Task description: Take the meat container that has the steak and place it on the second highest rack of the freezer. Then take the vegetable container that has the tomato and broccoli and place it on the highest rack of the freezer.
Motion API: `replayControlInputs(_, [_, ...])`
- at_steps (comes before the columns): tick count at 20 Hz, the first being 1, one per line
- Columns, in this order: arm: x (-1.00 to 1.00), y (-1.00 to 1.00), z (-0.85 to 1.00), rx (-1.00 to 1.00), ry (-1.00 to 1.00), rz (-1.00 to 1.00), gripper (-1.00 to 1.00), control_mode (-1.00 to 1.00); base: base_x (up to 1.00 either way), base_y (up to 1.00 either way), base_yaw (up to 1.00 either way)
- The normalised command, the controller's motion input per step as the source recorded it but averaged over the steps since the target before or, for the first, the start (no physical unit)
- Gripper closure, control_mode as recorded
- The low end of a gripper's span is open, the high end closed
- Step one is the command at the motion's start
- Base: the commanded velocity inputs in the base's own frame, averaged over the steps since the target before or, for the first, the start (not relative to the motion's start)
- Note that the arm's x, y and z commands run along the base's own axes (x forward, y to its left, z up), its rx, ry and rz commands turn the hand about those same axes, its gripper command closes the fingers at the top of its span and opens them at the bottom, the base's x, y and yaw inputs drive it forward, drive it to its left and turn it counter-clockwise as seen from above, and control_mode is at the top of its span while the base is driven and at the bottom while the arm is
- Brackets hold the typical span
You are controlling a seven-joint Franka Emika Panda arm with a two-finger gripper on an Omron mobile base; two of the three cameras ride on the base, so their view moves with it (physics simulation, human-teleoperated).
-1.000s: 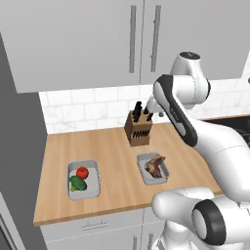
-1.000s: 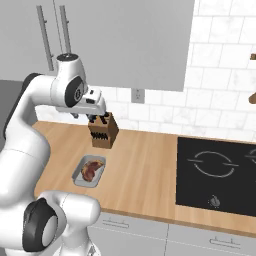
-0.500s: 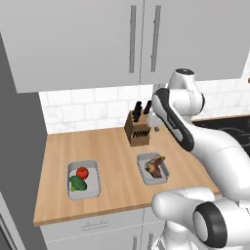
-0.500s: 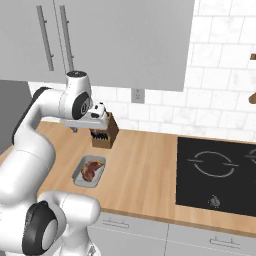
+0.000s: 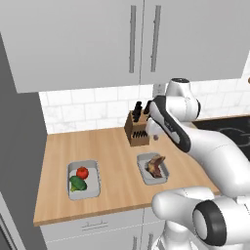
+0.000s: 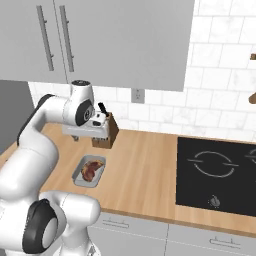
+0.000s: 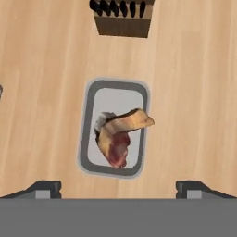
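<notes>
hand view is showing the gripper (image 7: 118, 187) hovering open above the meat container (image 7: 114, 128), which is lying just in front of the knife block (image 7: 122, 16). lowering straight onto a long rim, clear of the steak (image 7: 121, 134), looks safest.

**Open wood around both trays; knife block crowds the far side**

In the hand view the meat container (image 7: 114, 134) lies directly below the gripper (image 7: 118, 187), whose fingertips stand wide apart, with nothing between them and the tray. Bare counter (image 7: 194, 92) borders the tray at 3, 6 and 9 o'clock. At 12 o'clock the knife block (image 7: 122, 17) stands near, handles up, leaving a strip of wood between. The steak (image 7: 121, 134) rises above the tray rim, one end curling toward 3 o'clock.

In the left base view the vegetable container (image 5: 83, 179) sits well apart at 9 o'clock from the meat tray, open counter between. Wall cabinets (image 5: 141, 39) overhang the back wall.
</notes>
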Motion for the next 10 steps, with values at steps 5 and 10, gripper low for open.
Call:
replayControlInputs(5, [0.0, 0.0, -0.32, 0.03, 0.02, -0.28, -1.0, -1.0, 0.0, 0.0, 0.0])
replayControlInputs(10, [0.0, 0.0, -0.36, 0.09, 0.02, -0.56, -1.0, -1.0, 0.0, 0.0, 0.0])
